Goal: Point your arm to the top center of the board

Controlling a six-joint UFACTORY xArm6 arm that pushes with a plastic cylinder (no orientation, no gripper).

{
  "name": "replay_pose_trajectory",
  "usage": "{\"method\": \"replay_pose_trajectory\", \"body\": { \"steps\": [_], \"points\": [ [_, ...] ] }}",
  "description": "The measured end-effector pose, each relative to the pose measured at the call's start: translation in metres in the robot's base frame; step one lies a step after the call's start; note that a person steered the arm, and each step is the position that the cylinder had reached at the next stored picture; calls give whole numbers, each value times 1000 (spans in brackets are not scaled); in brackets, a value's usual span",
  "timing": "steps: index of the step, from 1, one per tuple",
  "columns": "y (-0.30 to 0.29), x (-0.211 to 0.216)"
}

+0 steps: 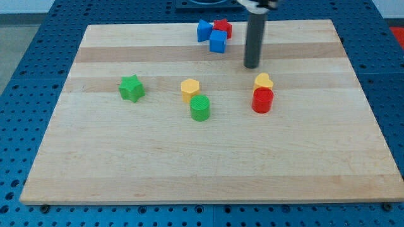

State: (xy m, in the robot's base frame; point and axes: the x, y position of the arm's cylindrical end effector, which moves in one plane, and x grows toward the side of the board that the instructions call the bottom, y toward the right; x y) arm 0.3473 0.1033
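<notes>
My tip (252, 65) stands on the wooden board (126, 164) right of centre in the upper part. It is just above the yellow heart block (263, 81) and the red cylinder (262, 100), apart from both. To the tip's upper left, at the top centre, sit a blue block (203, 29), a blue cube (218, 41) and a red star (222, 26) in a tight cluster. The rod rises from the tip to the view's top edge.
A yellow hexagon block (190, 89) and a green cylinder (200, 108) sit near the board's middle. A green star (131, 87) lies at the left. A blue perforated table (25, 75) surrounds the board.
</notes>
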Motion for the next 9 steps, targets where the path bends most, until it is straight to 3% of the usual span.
{"method": "replay_pose_trajectory", "body": {
  "steps": [1,4,6,9],
  "points": [
    [38,31],
    [28,115],
    [-30,114],
    [-23,105]
  ]
}}
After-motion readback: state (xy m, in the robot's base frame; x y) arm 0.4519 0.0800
